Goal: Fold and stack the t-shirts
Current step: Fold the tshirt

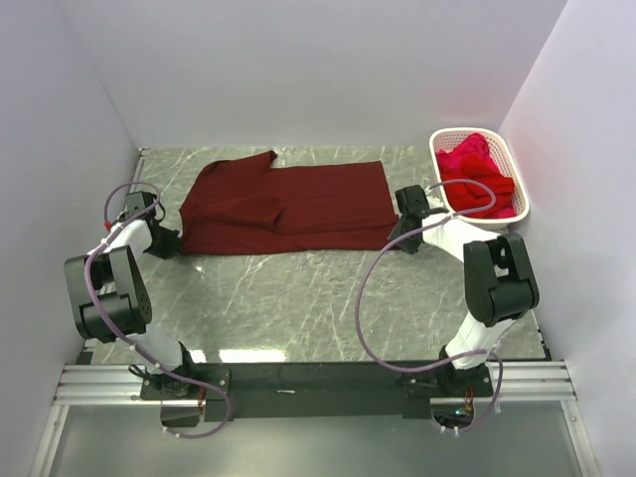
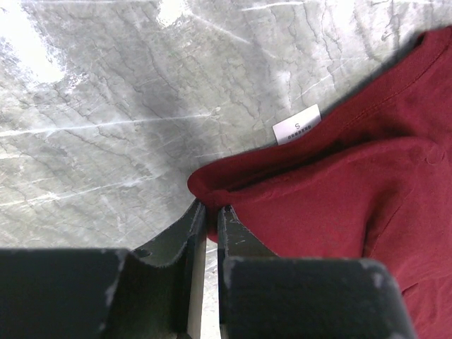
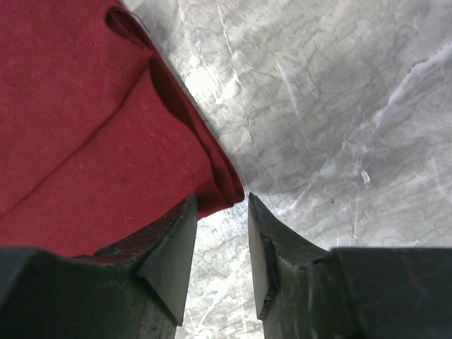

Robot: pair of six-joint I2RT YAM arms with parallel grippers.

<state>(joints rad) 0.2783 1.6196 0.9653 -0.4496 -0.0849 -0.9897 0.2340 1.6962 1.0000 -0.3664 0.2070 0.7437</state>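
One maroon t-shirt point(image 1: 288, 204) lies flat on the marbled tabletop point(image 1: 298, 298), just left of the white basket point(image 1: 434, 159). It is dark wine red and folded lengthwise, with one sleeve poking out on the side away from the arms and a white size label point(image 2: 296, 124) showing. And there's the one basket, heaped with brighter crimson t-shirts point(image 1: 475, 177), too bunched to count. At the shirt's end far from the basket, the left fingers point(image 2: 176, 240) are nearly together, pinching a corner at the collar end. At the end near the basket, the right fingers point(image 3: 173, 240) are spread, with the cloth corner at their tips.
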